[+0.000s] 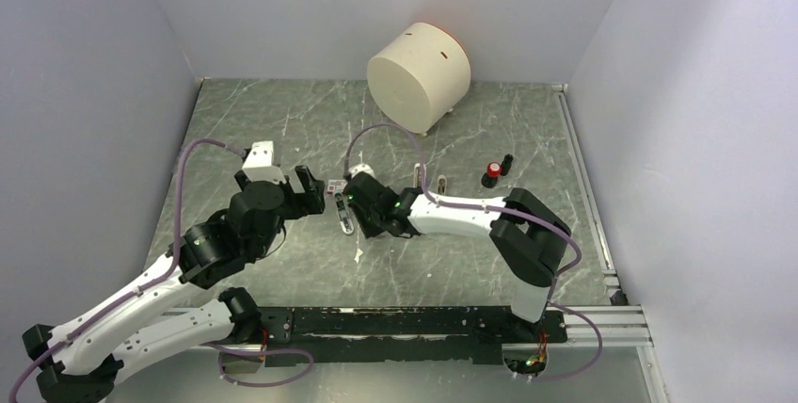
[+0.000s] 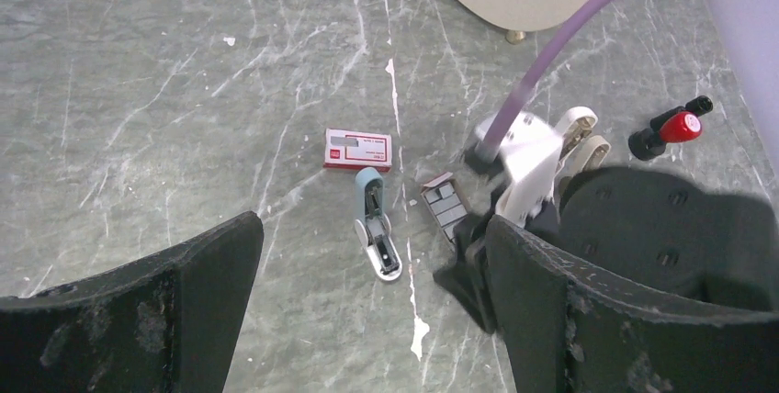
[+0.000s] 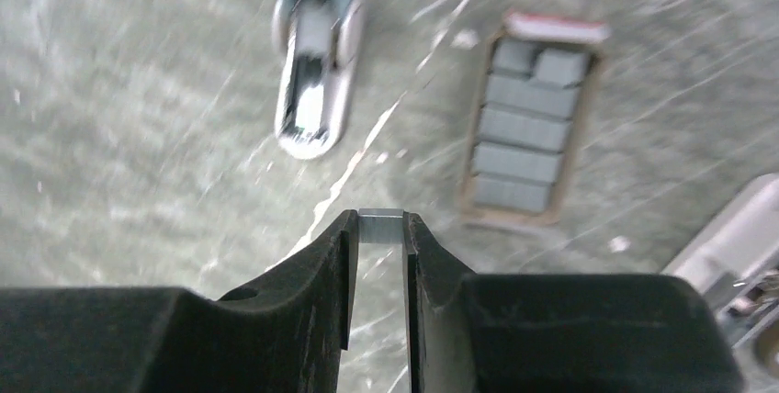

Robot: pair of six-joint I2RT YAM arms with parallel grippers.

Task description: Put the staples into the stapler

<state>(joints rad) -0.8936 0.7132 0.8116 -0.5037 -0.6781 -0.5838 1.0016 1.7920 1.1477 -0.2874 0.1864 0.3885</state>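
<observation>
Your right pincer [image 3: 379,233] is pinched shut on one short strip of staples [image 3: 379,224], near the stapler [image 3: 315,72], which lies opened out on the table [image 3: 138,136]. More strips fill the small tray [image 3: 554,28] just beside it. Your left pincer [image 2: 374,246] is spread wide and holds nothing

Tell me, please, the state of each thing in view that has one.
Stapler: opened, magazine channel exposed.
Staple strip: pinched at the fingertips of the right hand.
Right hand: shut on the strip.
Left hand: open, empty.
Staple tray: out of its box, holding grey strips.
Red-and-white box: lying flat, apart from the tray.
</observation>
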